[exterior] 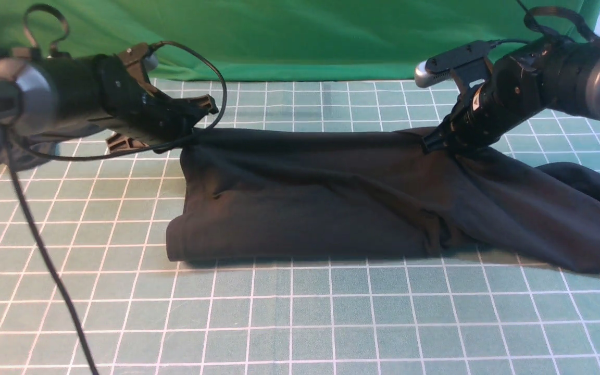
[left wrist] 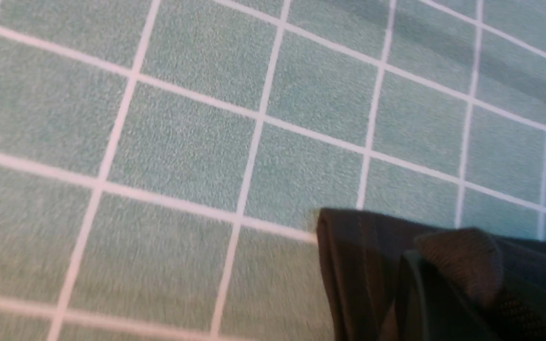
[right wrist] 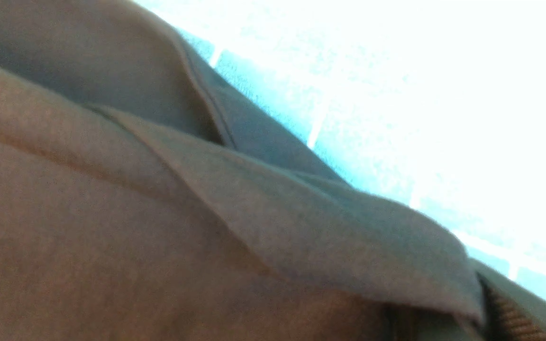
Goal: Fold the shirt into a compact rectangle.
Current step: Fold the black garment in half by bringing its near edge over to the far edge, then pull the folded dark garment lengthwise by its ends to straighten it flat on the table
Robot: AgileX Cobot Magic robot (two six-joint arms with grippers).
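The black shirt (exterior: 305,198) hangs like a curtain between my two grippers, its lower fold resting on the mat. No print shows on it. My left gripper (exterior: 198,125) is shut on the shirt's raised left corner. In the left wrist view that corner (left wrist: 358,265) is bunched around the ribbed fingertip (left wrist: 467,260). My right gripper (exterior: 432,143) pinches the raised edge further right, where the cloth peaks up to it. In the right wrist view the cloth (right wrist: 159,213) fills most of the frame and drapes over a ribbed finger pad (right wrist: 514,324). The shirt's remaining part (exterior: 565,219) trails off to the right on the mat.
A green mat with a white grid (exterior: 300,323) covers the table, with a green backdrop (exterior: 300,36) behind it. A black cable (exterior: 45,260) hangs from my left arm down across the mat's front left.
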